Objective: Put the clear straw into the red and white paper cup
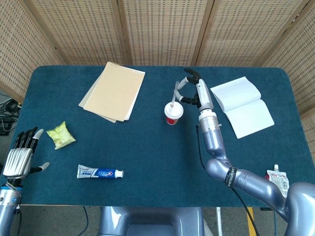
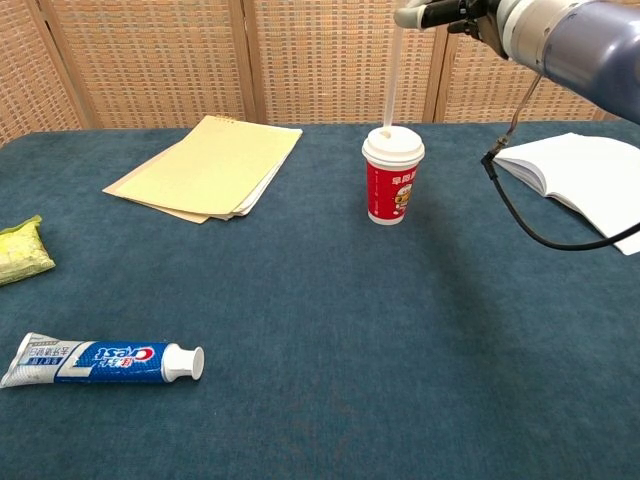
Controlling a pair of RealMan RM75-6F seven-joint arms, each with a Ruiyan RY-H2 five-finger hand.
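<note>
The red and white paper cup [image 1: 173, 114] [image 2: 392, 181] stands upright near the table's middle, white lid on. My right hand [image 1: 192, 88] [image 2: 447, 13] hovers above and just right of it, pinching the top of the clear straw [image 1: 175, 95] [image 2: 393, 75]. The straw hangs almost upright with its lower tip at the hole in the lid. My left hand [image 1: 21, 153] is at the table's near left corner, fingers apart and holding nothing; the chest view does not show it.
A tan folder [image 1: 112, 91] lies at the back left, an open white notebook [image 1: 242, 105] at the right. A yellow-green snack packet [image 1: 61, 134] and a toothpaste tube [image 1: 100, 172] lie front left. A small pouch [image 1: 279, 179] sits front right.
</note>
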